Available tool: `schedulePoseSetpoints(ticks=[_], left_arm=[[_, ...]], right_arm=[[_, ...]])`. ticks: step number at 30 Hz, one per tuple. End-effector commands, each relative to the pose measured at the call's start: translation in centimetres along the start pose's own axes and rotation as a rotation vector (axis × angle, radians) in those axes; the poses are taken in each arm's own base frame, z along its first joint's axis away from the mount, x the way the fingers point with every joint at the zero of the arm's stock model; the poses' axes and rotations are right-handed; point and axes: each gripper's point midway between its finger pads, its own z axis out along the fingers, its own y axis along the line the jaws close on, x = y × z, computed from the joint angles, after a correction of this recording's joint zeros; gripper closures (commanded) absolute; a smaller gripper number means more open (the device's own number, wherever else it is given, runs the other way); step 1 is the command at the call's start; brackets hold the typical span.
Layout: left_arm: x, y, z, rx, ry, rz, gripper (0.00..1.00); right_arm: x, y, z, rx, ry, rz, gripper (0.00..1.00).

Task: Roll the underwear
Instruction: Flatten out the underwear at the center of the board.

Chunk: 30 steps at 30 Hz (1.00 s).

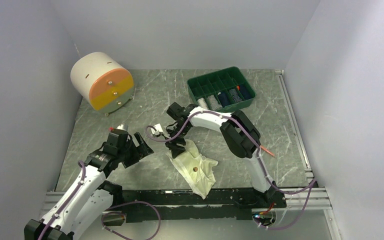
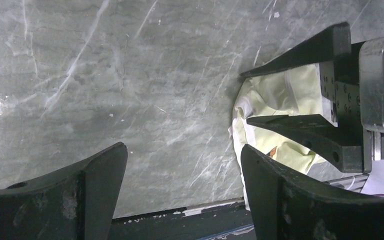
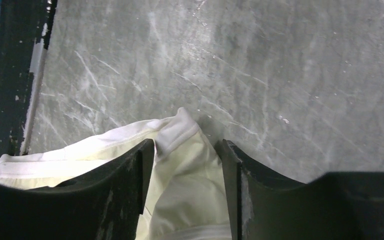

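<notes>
Cream underwear [image 1: 197, 170] lies flat, the right gripper [image 3: 185, 150] parted astride its eleven o'clock corner, seemingly to begin rolling, the left gripper [image 1: 145, 145] gaping, empty, at nine.

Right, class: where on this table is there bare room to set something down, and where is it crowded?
Free: the back strip between the drum-shaped drawer unit and the green tray; the right side between the right arm and the rail. Crowded: front centre, where the left gripper, the right gripper and the cream underwear cluster.
</notes>
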Motion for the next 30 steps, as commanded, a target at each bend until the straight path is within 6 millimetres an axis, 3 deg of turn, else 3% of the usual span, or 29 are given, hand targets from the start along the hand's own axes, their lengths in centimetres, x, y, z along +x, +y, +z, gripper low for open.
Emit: schedulePoseSetpoints(ticks=[1, 4, 7, 8, 11, 15, 17, 20, 25, 30], left_arm=[[-1.2, -1.2, -0.4, 0.028, -0.037, 0.002, 0.12], [-1.4, -1.2, -0.5, 0.026, -0.043, 0.006, 0.12], [-1.5, -1.2, -0.6, 0.023, -0.045, 0.011, 0.12], [-1.5, -1.2, -0.7, 0.022, -0.045, 0.012, 0.12], [-1.6, -1.3, -0.9, 0.026, -0.051, 0.017, 0.12], [-1.7, -1.9, -1.1, 0.057, -0.055, 0.03, 0.11], [-1.6, -2.5, -1.1, 0.091, -0.048, 0.049, 0.1], [-1.3, -3.7, -0.7, 0.154, -0.017, 0.089, 0.08], [0.3, -5.4, 0.6, 0.283, 0.081, 0.164, 0.07], [2.1, -4.9, 2.3, 0.303, 0.173, 0.181, 0.07]], right_arm=[[-1.1, 1.2, 0.5, -0.073, -0.061, -0.025, 0.47], [-1.8, 1.7, 0.5, -0.097, -0.095, -0.031, 0.62], [-3.0, 2.2, -0.2, -0.12, -0.129, -0.048, 0.95], [-3.4, 1.9, -0.4, -0.1, -0.134, -0.035, 1.0], [-4.8, 0.3, -2.1, 0.032, -0.172, 0.025, 1.0], [-7.1, -3.3, -8.4, 0.398, -0.35, 0.214, 1.0], [-6.8, -5.1, -12.4, 0.57, -0.466, 0.344, 1.0], [-5.0, -5.9, -17.2, 0.793, -0.574, 0.497, 1.0], [-2.0, -3.7, -19.8, 0.948, -0.618, 0.682, 1.0], [1.2, -2.0, -21.4, 1.08, -0.634, 0.83, 0.99]])
